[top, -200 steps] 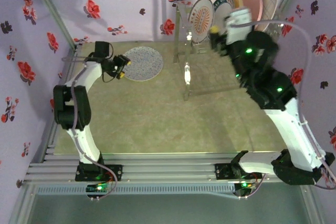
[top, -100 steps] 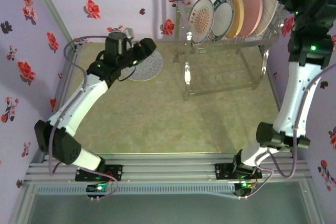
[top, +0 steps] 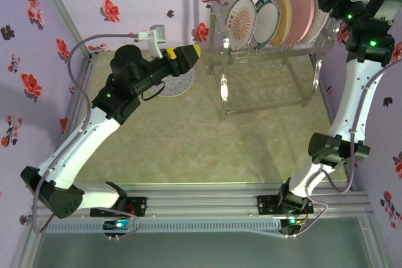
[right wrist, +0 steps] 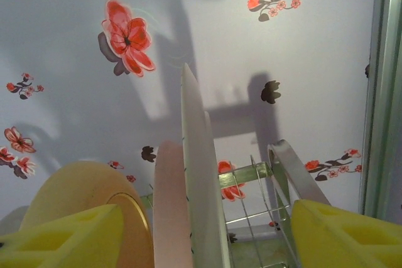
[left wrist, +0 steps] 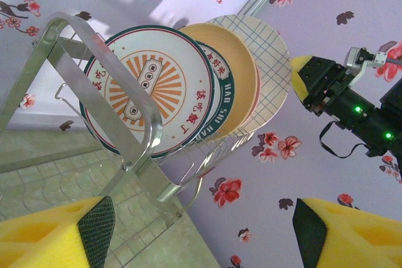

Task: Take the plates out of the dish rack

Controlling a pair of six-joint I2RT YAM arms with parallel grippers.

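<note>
Five plates are standing on edge in the top tier of the dish rack [top: 223, 89], at the far right of the table [top: 188, 149]. From left to right they are the orange-sunburst plate [left wrist: 151, 89], the green-rimmed plate [left wrist: 217, 89], the yellow plate [top: 281, 14], the pink plate [right wrist: 171, 205] and the grid plate [right wrist: 196, 155]. A teal-speckled plate [top: 180, 83] is lying flat on the table to the left of the rack, partly under the left arm. The left gripper [left wrist: 204, 227] is hanging released and empty, well apart from the rack and facing the sunburst plate. The right gripper [right wrist: 201, 233] is hovering at the right end of the row with its jaws spread wide. In its own camera the pink and grid rims are lining up between its fingers [right wrist: 69, 236], and nothing is clenched. Whether a finger is touching a rim cannot be told. In my judgement the step in hand is taking a right-end plate, with most of the unloading still outstanding. To do it well, the right gripper should be settling on one rim only, since the pink and grid plates are sitting close together. It should be closing squarely across that edge and drawing the plate straight up out of its slot, so the neighbours are not tipped. The left arm should be holding clear until the lift is over.
</note>
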